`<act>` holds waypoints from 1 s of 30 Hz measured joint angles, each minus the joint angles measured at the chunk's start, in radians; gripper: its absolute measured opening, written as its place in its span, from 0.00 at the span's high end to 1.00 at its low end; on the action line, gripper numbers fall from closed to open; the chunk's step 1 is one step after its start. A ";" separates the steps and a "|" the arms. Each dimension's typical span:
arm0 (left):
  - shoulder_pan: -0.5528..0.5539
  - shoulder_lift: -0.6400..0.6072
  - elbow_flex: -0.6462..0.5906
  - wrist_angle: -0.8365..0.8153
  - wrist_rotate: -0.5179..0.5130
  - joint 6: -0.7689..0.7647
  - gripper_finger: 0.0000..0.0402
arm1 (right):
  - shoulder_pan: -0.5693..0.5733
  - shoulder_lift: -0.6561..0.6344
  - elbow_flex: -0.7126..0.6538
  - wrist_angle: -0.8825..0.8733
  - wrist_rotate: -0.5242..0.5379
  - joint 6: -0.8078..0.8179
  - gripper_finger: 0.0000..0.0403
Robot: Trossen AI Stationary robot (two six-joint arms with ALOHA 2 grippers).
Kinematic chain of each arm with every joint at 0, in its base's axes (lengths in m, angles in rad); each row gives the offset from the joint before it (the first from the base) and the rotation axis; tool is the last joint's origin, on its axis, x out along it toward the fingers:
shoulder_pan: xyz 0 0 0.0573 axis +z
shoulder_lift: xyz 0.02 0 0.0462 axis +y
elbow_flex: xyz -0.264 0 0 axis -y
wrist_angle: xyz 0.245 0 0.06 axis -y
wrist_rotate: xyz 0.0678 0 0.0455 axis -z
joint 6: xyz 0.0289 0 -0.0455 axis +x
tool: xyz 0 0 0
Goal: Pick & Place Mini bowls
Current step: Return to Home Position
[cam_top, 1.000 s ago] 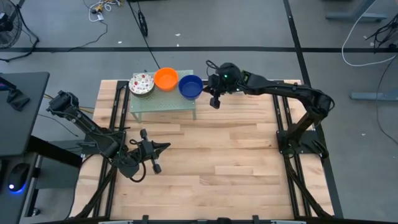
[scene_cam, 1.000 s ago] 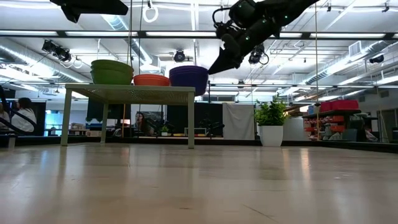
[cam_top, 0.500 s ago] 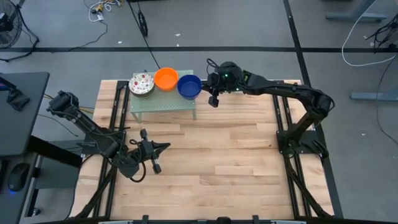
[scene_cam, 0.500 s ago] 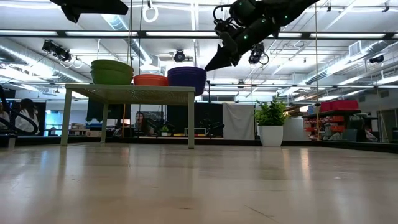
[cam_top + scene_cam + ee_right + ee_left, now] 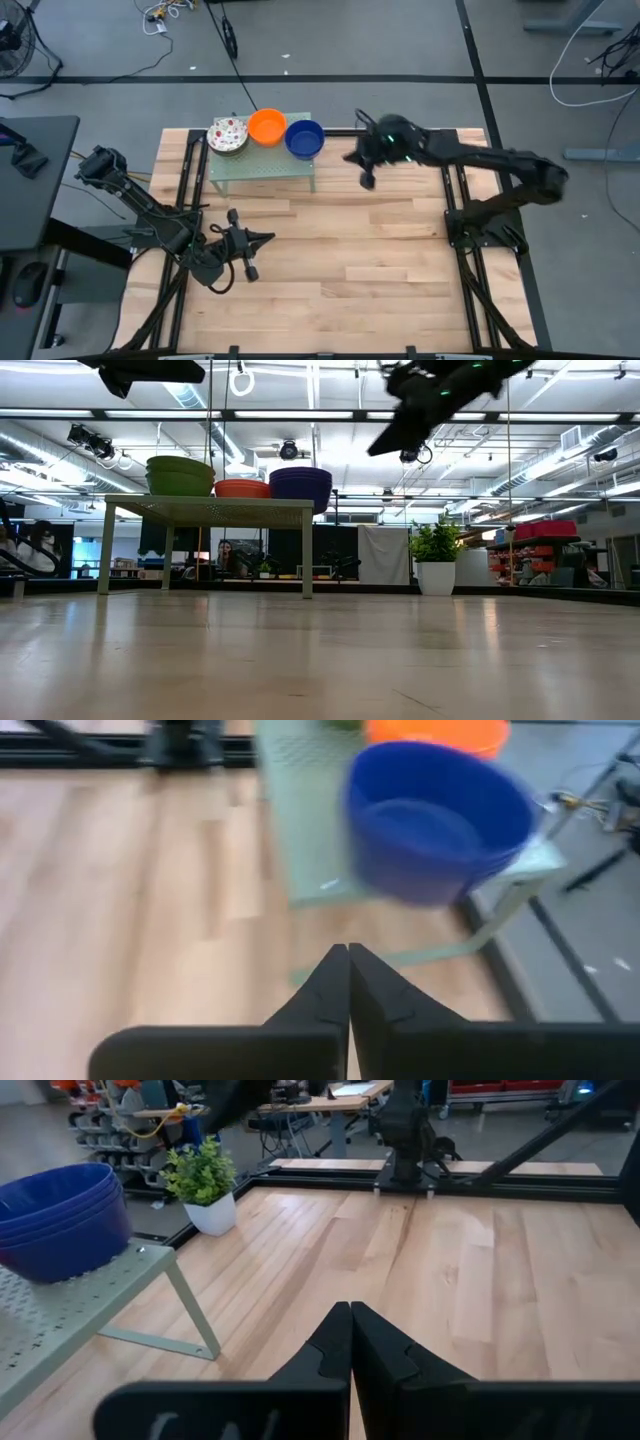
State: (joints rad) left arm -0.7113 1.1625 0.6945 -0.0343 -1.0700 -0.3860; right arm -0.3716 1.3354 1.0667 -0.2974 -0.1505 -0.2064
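Three stacks of mini bowls stand by their bases on a small pale green perforated stand [image 5: 262, 166] at the table's far left: white speckled ones [image 5: 228, 134], orange ones [image 5: 267, 126] and blue ones [image 5: 306, 138]. My right gripper [image 5: 367, 183] hangs shut in the air to the right of the blue stack [image 5: 435, 820], clear of it and holding nothing. My left gripper [image 5: 268, 236] waits shut above the table near its left edge. Its wrist view shows the blue stack [image 5: 60, 1220] on the stand's corner.
A small green potted plant [image 5: 203, 1180] stands on the table just inside its far edge. Black frame rails run along the table's left [image 5: 185, 210] and right [image 5: 455, 200] sides. Bare wood [image 5: 350, 260] covers the middle and near part of the table.
My right gripper has drawn back from beside the blue bowls toward the table's right edge, mostly in the last half second, staying high above the table. The bowl stacks stay on the stand.
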 joint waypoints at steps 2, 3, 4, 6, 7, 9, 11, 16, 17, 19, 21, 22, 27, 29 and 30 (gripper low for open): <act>0.000 0.000 0.000 0.000 0.001 -0.001 0.99 | 0.034 -0.108 -0.113 0.028 -0.002 0.033 0.99; 0.000 0.000 0.000 -0.001 0.001 -0.001 0.99 | 0.052 -0.170 -0.168 0.040 0.000 0.056 0.99; 0.000 0.000 0.000 -0.001 0.001 -0.001 0.99 | 0.070 -0.237 -0.220 0.054 0.000 0.081 0.99; 0.000 0.000 0.000 -0.001 0.001 -0.002 0.99 | 0.107 -0.373 -0.321 0.070 -0.008 0.133 0.99; 0.000 0.000 0.000 -0.002 0.001 -0.002 0.99 | 0.124 -0.441 -0.370 0.075 -0.022 0.159 0.99; 0.000 0.000 0.000 -0.002 0.001 -0.003 0.99 | 0.151 -0.581 -0.462 0.097 -0.060 0.203 0.98; 0.002 0.000 0.000 -0.002 -0.003 -0.003 0.99 | 0.172 -0.705 -0.547 0.141 -0.092 0.234 0.98; 0.009 0.000 0.000 -0.002 -0.030 0.002 0.99 | 0.193 -0.971 -0.712 0.179 -0.138 0.302 0.98; 0.013 0.000 0.000 -0.002 -0.030 0.004 0.99 | 0.193 -1.013 -0.734 0.193 -0.139 0.314 0.98; 0.022 0.000 0.000 -0.002 -0.031 0.004 0.99 | 0.193 -1.088 -0.774 0.211 -0.139 0.358 0.98; 0.031 0.000 0.000 -0.004 -0.032 0.004 0.99 | 0.194 -1.147 -0.814 0.213 -0.139 0.395 0.98; 0.035 0.000 0.000 -0.008 -0.032 0.004 0.99 | 0.195 -1.173 -0.833 0.220 -0.139 0.409 0.98; 0.047 0.000 0.000 -0.018 -0.032 0.003 0.99 | 0.218 -1.267 -0.951 0.385 -0.094 0.428 0.99; 0.047 0.001 0.000 -0.020 -0.032 -0.013 0.99 | 0.228 -1.285 -1.011 0.496 -0.042 0.442 0.99; 0.048 0.002 0.000 -0.022 -0.032 -0.023 0.99 | 0.232 -1.290 -1.044 0.552 -0.016 0.450 0.99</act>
State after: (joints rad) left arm -0.6636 1.1643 0.6945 -0.0566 -1.1024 -0.4087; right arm -0.1392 0.0449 0.0229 0.2545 -0.1665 0.2436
